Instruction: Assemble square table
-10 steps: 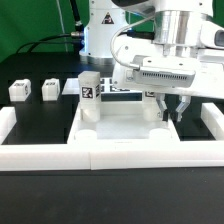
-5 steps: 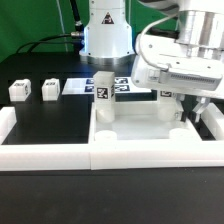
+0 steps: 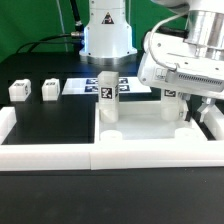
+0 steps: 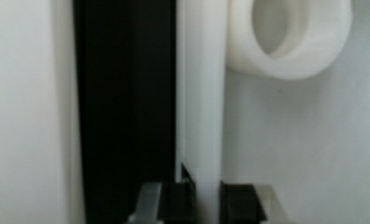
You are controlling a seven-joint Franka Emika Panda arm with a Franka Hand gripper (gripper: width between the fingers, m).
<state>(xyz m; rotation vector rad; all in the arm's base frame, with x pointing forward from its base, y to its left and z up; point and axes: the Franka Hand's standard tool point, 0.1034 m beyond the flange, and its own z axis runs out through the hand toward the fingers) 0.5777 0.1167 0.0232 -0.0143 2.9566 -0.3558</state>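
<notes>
Narrowly pinched, the claw (image 3: 188, 112) grips the tabletop (image 3: 140, 128) by its rim on the exterior view's right, with a standing leg (image 3: 170, 103) just beside it. A second leg (image 3: 108, 97) stands at the tabletop's other far corner. The marker board (image 3: 78, 87) lies behind, and the wall (image 3: 50, 158) runs along the front. Two loose legs (image 3: 18, 90) sit close together, toward the desk's (image 3: 50, 125) edge on the exterior view's left.

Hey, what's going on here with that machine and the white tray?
A robot arm is putting together a small table. Its two-finger gripper is shut, apparently pinching the rim of the white plastic square tabletop, which has slid toward the exterior view's right over the last second. Two white tagged legs already stand upright in it; two more sit loose on the black table, waiting.
</notes>
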